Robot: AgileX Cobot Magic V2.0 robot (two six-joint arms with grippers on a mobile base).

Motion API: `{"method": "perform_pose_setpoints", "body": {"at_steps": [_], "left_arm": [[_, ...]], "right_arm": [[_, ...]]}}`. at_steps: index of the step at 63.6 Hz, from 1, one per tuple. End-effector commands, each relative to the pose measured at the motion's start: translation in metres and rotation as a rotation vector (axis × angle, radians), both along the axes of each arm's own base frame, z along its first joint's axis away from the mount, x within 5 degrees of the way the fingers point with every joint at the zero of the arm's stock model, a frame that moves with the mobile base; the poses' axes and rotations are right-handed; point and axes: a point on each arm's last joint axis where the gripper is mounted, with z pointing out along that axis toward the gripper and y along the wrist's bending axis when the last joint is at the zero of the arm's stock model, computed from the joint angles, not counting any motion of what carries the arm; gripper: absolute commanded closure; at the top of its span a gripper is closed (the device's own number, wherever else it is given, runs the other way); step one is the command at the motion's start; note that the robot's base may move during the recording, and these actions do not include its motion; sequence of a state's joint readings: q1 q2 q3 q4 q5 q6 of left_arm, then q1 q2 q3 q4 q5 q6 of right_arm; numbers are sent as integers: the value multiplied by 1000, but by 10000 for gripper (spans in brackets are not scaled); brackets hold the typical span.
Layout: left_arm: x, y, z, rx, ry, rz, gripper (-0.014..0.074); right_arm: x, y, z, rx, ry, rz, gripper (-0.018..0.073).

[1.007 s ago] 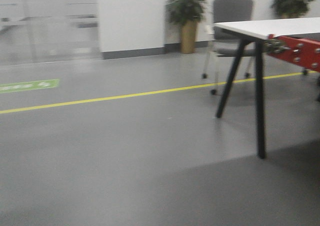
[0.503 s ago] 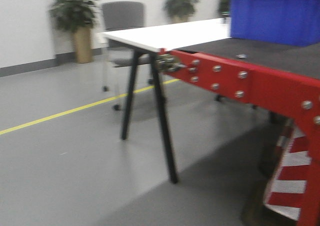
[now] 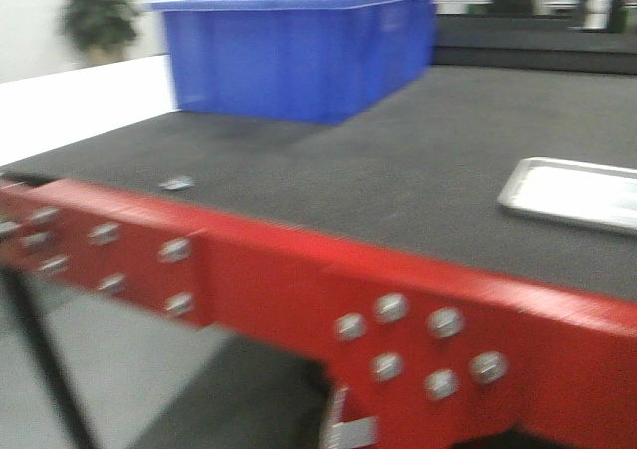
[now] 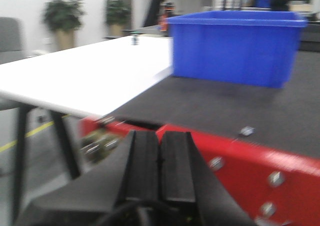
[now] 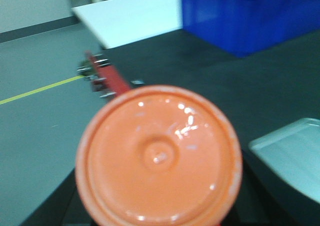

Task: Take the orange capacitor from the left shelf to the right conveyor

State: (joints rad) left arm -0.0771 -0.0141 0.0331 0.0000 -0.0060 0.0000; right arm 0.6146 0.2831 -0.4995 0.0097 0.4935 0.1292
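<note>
1. Right wrist view: the orange capacitor [image 5: 159, 156] fills most of the frame, right up against the lens. The right gripper [image 5: 159, 217] looks clamped on it. Only dark bits poke out either side underneath, so that's my read, not a clean look at the fingers.
2. Orientation: it's end-on, flat top facing the camera. The long axis runs straight away along the camera's line of sight, so the sides and print are hidden.
3. The left gripper [image 4: 160, 156] has its pads pressed flat together with nothing between them.
4. Just past both grippers is the right conveyor [image 3: 398, 170], a dark matte belt behind a red bolted edge. The capacitor hangs near its corner and isn't on it yet.
5. Further along the belt there's a small silver tray [image 3: 572, 195], then a blue bin [image 3: 299, 56], with a white table [image 4: 85, 75] butting up beside the belt.
6. Progress guess: the pick is done, since the left shelf isn't in any view. What's left is to get over the belt, set it down and let go.
</note>
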Motion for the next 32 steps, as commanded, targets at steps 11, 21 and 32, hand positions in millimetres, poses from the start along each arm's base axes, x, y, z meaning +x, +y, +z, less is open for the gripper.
{"method": "perform_pose_setpoints", "body": {"at_steps": [11,21,32], "left_arm": [[0,0,10,-12,-81,-2,701],[0,0,10,-12,-81,-2,701],[0,0,10,-12,-81,-2,701]], "right_arm": [[1,0,16,47,-96,-6,505],[1,0,16,47,-96,-6,505],[1,0,16,47,-96,-6,505]]}}
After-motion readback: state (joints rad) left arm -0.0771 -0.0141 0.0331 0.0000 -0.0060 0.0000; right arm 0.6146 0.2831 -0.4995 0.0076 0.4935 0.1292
